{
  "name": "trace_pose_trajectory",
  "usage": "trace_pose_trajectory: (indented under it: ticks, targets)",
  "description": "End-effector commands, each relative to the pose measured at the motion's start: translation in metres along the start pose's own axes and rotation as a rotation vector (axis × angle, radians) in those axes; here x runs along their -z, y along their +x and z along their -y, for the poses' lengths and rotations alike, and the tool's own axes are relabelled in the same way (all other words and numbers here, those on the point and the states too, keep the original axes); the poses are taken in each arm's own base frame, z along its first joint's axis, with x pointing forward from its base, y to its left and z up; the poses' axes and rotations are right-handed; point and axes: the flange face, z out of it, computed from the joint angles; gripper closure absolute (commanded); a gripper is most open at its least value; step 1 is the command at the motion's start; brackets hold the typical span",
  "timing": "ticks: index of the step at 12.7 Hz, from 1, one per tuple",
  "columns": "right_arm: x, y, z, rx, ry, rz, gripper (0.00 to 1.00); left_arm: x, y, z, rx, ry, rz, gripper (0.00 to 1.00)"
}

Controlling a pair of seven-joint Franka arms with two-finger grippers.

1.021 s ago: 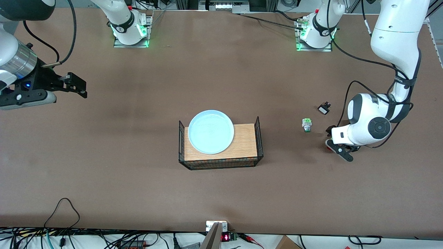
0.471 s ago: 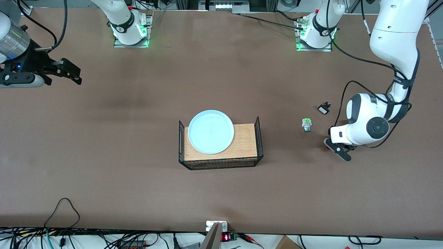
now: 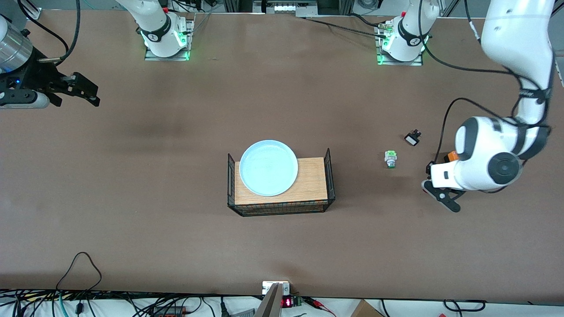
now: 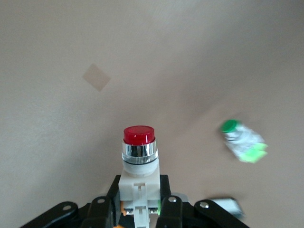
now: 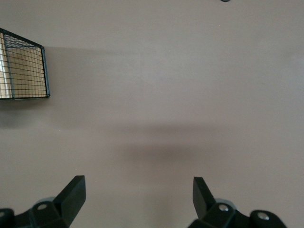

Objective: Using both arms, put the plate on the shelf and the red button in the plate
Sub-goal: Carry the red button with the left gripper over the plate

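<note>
The red button (image 4: 139, 156) is gripped by its white body in the left end effector (image 4: 137, 209), red cap pointing away from the wrist. The fingers are closed on it, and it is held in the air above bare counter (image 3: 176, 242) at the left arm's end. In the front view the left end effector (image 3: 440, 196) is mostly hidden under the arm's wrist.

The plate (image 3: 268, 167) already lies on the wooden floor of a black wire tray (image 3: 329, 176) at mid-counter, toward the right arm's side of it, its rim overlapping the tray's edge.

On the counter near the left end effector lie a green-capped button (image 3: 390, 159) and a small black part (image 3: 412, 139).

The right end effector (image 3: 75, 90) waits with fingers wide apart and empty, over the right arm's end of the counter.

The step in hand appears to be carrying the red button. The next move likely calls for travelling to the tray and lowering the button onto the bare wood beside the plate, clear of the wire wall.
</note>
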Motion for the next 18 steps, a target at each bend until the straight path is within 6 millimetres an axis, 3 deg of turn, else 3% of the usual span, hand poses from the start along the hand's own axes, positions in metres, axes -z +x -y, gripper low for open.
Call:
trace_pose_trajectory:
  ticks: [1, 3, 5, 8, 9, 10, 12, 14, 18]
  targets:
    - [0.0, -0.005, -0.006, -0.023, 0.021, -0.009, 0.0, 0.064, 0.018, -0.029, 0.122, -0.108, -0.024, 0.88]
    - [-0.001, 0.005, -0.003, -0.02, 0.022, -0.018, 0.0, 0.104, 0.047, -0.079, 0.177, -0.166, -0.054, 0.85]
    - [-0.002, 0.009, -0.001, -0.017, 0.023, -0.018, 0.0, 0.139, 0.087, -0.155, 0.209, -0.148, -0.092, 0.84]
    - [0.003, 0.005, 0.001, -0.005, 0.023, -0.021, 0.0, 0.176, 0.127, -0.25, 0.286, -0.124, -0.158, 0.83]
    - [0.005, 0.006, 0.001, -0.002, 0.023, -0.03, 0.0, 0.178, 0.144, -0.282, 0.302, -0.127, -0.178, 0.83]
    - [0.011, 0.006, 0.001, 0.002, 0.024, -0.038, 0.0, 0.168, 0.168, -0.315, 0.314, -0.128, -0.216, 0.84]
    - [0.019, 0.005, -0.005, -0.006, 0.024, -0.047, 0.0, 0.143, 0.204, -0.352, 0.356, -0.097, -0.31, 0.84]
    - [0.022, 0.002, -0.003, -0.01, 0.017, -0.052, 0.0, 0.118, 0.224, -0.376, 0.361, -0.097, -0.352, 0.84]
    - [-0.002, 0.013, -0.012, -0.033, 0.019, -0.008, 0.0, 0.068, 0.249, -0.395, 0.357, -0.106, -0.383, 0.84]
